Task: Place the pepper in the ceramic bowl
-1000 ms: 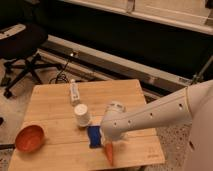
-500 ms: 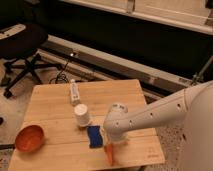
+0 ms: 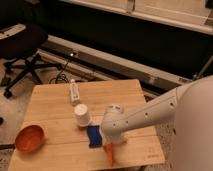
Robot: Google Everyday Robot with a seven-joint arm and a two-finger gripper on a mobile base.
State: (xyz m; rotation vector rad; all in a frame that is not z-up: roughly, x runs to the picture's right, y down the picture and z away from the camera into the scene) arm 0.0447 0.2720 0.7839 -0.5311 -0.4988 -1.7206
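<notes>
The pepper [image 3: 109, 154] is orange and the ceramic bowl [image 3: 30, 138] a glossy orange-brown. The sponge [image 3: 93, 136] is deep blue and the cup [image 3: 82, 115] white. The tabletop [image 3: 50, 100] is pale, plank-lined wood. The white, dark-dotted arm [image 3: 145, 117] carries the claw [image 3: 108, 146], which sits at the pepper's upper end.

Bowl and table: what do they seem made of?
The ceramic bowl looks like glazed ceramic, orange-brown with a sheen. The table looks like pale wood, plank seams showing. The gripper is over the pepper near the table's front edge.
</notes>
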